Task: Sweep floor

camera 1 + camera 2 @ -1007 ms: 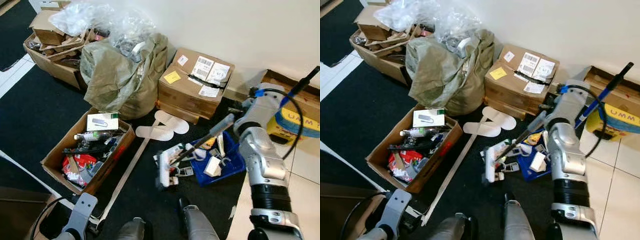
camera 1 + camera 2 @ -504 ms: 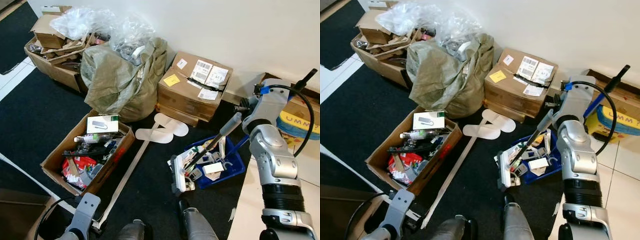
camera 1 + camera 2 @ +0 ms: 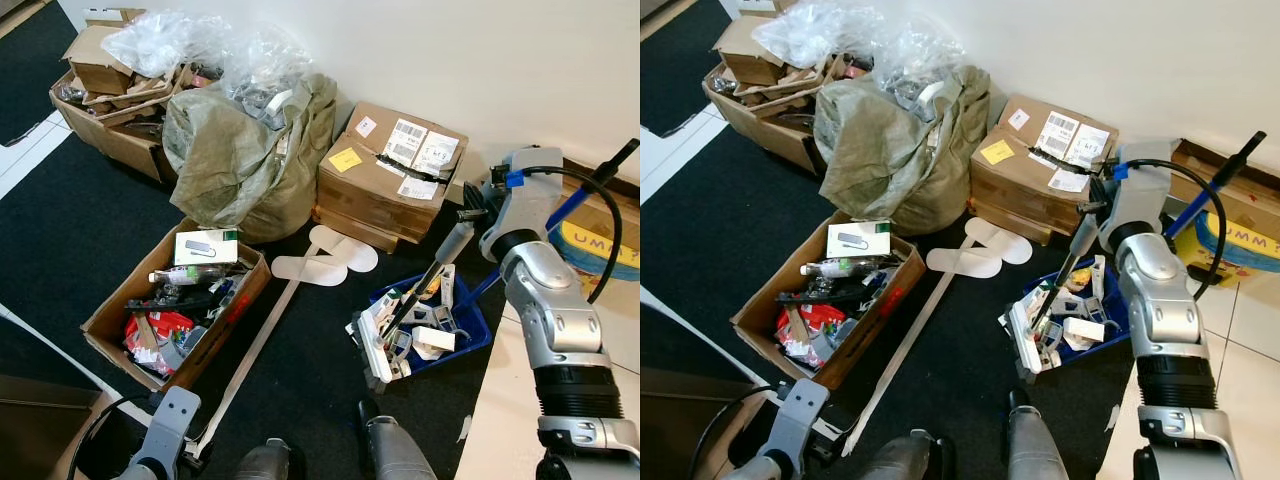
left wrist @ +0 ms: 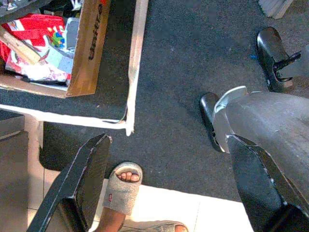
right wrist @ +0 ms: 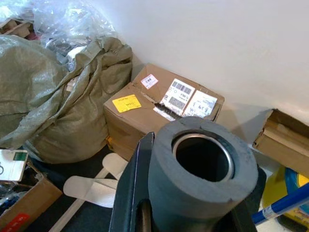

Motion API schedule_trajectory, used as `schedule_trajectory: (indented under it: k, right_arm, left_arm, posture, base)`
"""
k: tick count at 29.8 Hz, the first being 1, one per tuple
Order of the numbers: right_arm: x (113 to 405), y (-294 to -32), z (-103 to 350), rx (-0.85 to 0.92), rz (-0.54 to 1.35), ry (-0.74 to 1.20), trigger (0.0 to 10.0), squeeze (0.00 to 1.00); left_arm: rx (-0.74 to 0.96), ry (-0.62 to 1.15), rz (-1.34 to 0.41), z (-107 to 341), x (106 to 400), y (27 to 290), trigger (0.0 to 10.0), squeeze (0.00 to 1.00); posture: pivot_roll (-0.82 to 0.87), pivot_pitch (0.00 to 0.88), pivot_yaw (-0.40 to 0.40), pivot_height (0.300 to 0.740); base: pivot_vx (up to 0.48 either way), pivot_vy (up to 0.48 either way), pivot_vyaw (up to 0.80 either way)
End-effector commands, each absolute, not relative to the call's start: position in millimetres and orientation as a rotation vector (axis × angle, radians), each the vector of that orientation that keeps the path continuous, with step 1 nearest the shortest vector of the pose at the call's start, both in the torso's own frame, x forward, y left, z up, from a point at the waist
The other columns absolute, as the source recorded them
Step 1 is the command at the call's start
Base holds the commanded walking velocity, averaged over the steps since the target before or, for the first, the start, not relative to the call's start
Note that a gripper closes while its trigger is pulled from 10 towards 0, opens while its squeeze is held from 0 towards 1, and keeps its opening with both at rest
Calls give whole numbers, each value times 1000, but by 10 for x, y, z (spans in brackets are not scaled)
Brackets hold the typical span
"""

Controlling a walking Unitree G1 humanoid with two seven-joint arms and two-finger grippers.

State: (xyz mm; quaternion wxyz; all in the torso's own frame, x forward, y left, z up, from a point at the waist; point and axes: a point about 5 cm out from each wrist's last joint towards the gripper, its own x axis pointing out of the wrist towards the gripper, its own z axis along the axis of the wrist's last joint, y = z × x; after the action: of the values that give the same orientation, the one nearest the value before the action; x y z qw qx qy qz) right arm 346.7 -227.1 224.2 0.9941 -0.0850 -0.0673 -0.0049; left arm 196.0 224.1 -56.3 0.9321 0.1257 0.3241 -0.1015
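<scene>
**Broom head swings right, now against the blue tray**

Since 1 s ago the broom head (image 3: 375,340) has slid across the black carpet (image 3: 70,230) toward the robot's right, and now sits touching the near-left edge of the blue tray (image 3: 478,330) of small junk; the right arm has drawn back toward the wall with it.

Right gripper (image 3: 470,215) is up by the taped cardboard box (image 3: 385,175), jaws pinching the broom's grey handle (image 3: 452,243) near its top end; right wrist view looks straight down the foam grip (image 5: 200,174), black finger alongside. Left gripper (image 4: 164,188) hangs low by the robot's own legs, jaws spread, holding nothing; a person's sandalled foot (image 4: 120,191) shows just behind it.

Key relation: the handle's long axis runs from the right gripper down and to the robot's left-front, head lying near the robot's feet, well below the jaws. Right arm is the only one on it; left is well apart. Next stroke prob. needs the head pulled clear of the tray first, else it drags the tray or snags. Open box of clutter (image 3: 175,300) and green sack (image 3: 240,150) sit to the left, white insoles (image 3: 325,255) between.
</scene>
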Motion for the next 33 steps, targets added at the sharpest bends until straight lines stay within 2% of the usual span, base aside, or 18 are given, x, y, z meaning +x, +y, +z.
schedule_trajectory:
  k: [1, 8, 18, 33]
  right_arm:
    - [3449, -2366, 2379, -275, -54, -204, 10000, 0]
    - [3439, -2385, 2535, -290, -36, -276, 10000, 0]
    - [3432, -2372, 2829, -209, 1, -369, 10000, 0]
    - [3454, -2408, 2812, -306, 12, -286, 10000, 0]
  left_arm:
    - [255, 739, -209, -670, 1783, 2256, 10000, 0]
    - [255, 743, -210, -671, 1798, 2244, 10000, 0]
    - [250, 757, -204, -675, 1819, 2239, 10000, 0]
    - [245, 771, -196, -685, 1812, 2243, 10000, 0]
  posture:
    - [-19, 286, 81, 740]
    - [-26, 269, 84, 740]
    - [-41, 240, 88, 740]
    - [-47, 233, 86, 740]
  base:
    - [0, 0, 0]
    - [0, 0, 0]
    - [0, 0, 0]
    - [0, 0, 0]
